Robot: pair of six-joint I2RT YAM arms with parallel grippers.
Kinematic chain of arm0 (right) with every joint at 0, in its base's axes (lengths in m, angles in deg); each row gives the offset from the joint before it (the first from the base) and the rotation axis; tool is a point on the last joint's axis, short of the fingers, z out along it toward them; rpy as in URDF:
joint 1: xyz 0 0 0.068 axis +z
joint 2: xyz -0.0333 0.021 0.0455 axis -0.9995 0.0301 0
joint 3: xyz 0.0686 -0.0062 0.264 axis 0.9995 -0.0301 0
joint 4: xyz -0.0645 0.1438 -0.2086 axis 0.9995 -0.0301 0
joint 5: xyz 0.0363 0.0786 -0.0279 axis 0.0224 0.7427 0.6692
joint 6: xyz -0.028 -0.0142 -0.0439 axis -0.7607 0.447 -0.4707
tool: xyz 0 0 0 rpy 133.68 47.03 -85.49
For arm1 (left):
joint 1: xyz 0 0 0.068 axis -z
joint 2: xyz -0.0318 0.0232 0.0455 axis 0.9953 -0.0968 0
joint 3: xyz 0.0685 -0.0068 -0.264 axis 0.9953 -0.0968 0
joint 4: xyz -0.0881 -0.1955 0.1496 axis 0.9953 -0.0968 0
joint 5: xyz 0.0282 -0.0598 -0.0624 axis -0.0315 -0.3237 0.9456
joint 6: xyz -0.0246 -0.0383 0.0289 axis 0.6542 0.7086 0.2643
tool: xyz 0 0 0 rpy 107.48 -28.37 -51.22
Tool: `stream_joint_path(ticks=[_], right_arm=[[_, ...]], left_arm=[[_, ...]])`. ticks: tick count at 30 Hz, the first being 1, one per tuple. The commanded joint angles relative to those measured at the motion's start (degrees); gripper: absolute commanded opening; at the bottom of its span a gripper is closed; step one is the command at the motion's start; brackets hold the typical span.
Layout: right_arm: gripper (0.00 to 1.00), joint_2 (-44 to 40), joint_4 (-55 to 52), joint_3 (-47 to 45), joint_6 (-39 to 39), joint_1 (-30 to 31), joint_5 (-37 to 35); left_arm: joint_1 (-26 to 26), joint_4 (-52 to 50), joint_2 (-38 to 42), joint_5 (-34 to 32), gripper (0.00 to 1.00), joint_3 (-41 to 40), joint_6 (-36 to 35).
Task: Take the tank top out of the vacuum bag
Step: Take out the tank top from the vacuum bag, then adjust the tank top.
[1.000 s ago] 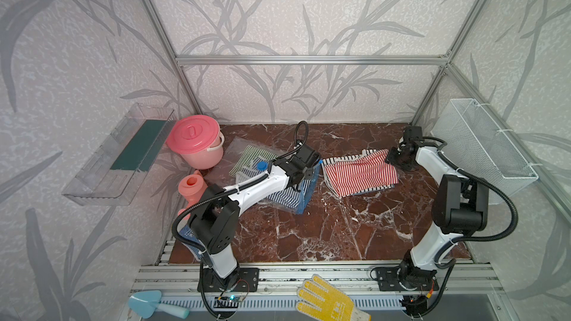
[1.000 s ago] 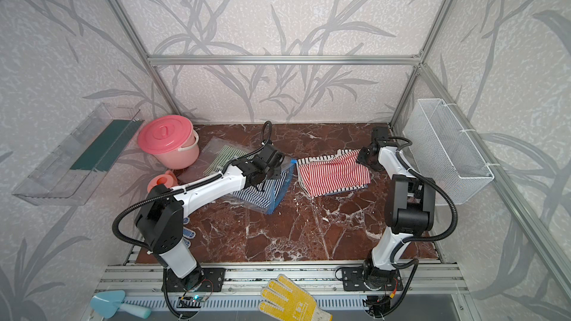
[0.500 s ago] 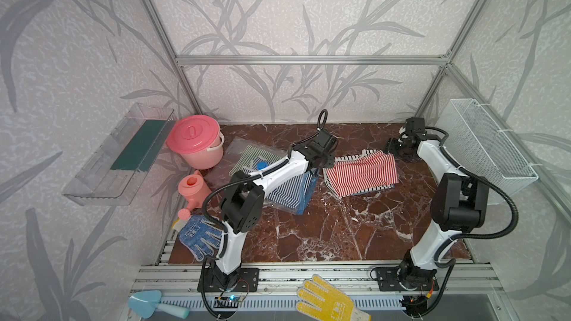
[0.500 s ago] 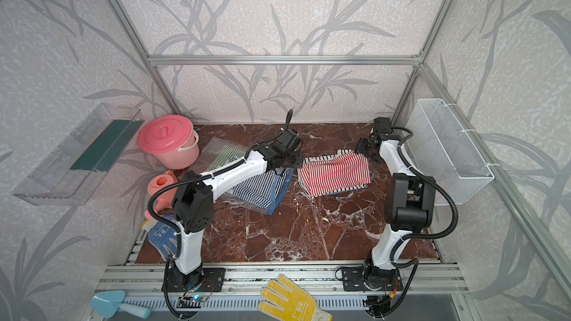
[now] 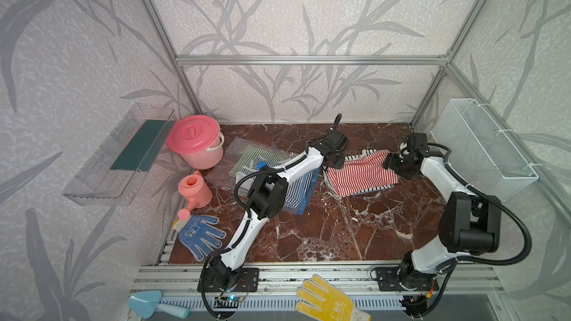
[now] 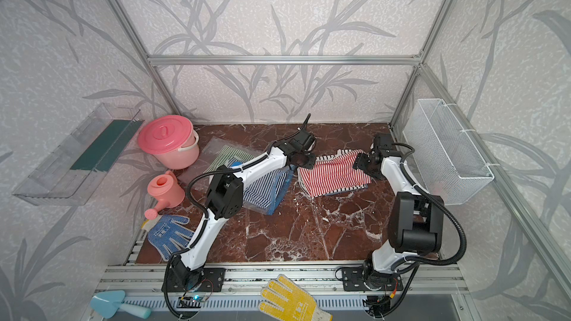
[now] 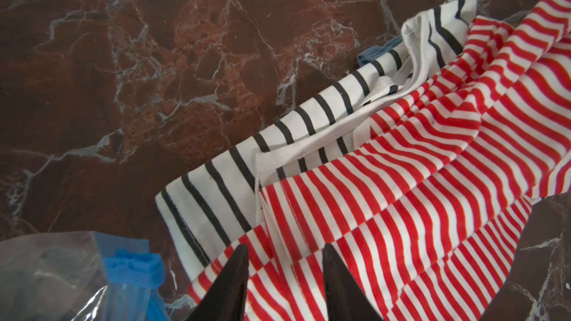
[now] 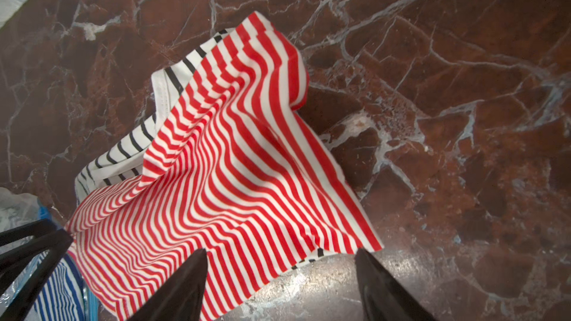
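Right wrist view: red-striped tank top [image 8: 234, 162] lies wholly outside bag [image 5: 238, 146], on worktop [image 5: 340, 226] just beside it, atop black-striped garment [image 7: 234, 180]. Right jaws spread wide over top's corner. Left jaws parted over opposite edge, pinching nothing. Removal looks done; only straightening the top left.

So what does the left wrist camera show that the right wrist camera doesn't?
Only the left wrist view: the blue zip slider on the vacuum bag, and a grey-blue fabric edge. Only the right wrist view: blue-striped cloth inside the bag, and the left gripper's fingers. Both: the red-striped top lying over a black-striped garment on the marble tabletop.
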Motion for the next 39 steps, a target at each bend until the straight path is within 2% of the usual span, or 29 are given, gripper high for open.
stream_joint_path(ticks=[1, 4, 10, 12, 17, 25, 33, 35, 39], right_arm=[[0.76, -1.46, 1.20, -1.06, 1.06, -0.27, 0.39], [0.76, -1.63, 0.86, -1.90, 1.22, -0.26, 0.89], [0.75, -3.44, 2.18, -5.18, 1.94, -0.24, 0.07], [0.75, -3.57, 2.16, -5.42, 1.86, -0.31, -0.14], [0.75, -3.31, 1.86, -5.77, 1.78, -0.34, -0.12], [0.75, -2.23, 1.02, -6.12, 1.55, -0.28, -2.91], [0.75, 1.83, 1.23, -4.95, 1.07, -0.44, -4.10], [0.75, 3.19, 1.53, -4.64, 1.02, -0.44, -4.09], [0.75, 5.21, 2.59, -3.69, 1.23, -0.53, -3.50]], left_arm=[[0.44, -2.23, -2.26, 0.57, 0.41, 3.05, -2.03], [0.44, -3.16, -4.60, -1.02, 0.39, 6.00, -2.37], [0.44, -4.16, -8.09, -2.76, 0.14, 10.33, -2.91], [0.48, -4.01, -8.72, -2.81, 0.00, 10.71, -2.82], [0.44, -4.55, -9.44, -4.21, 0.00, 12.35, -2.82], [-1.28, -4.07, -7.89, -14.85, 0.00, 13.98, 1.19], [-3.12, -1.40, -11.25, -18.96, 0.00, 16.85, 3.16], [-3.17, -3.13, -13.66, -18.04, 0.00, 20.32, 2.31], [-3.17, -7.67, -16.16, -11.96, 0.00, 25.23, 0.68]])
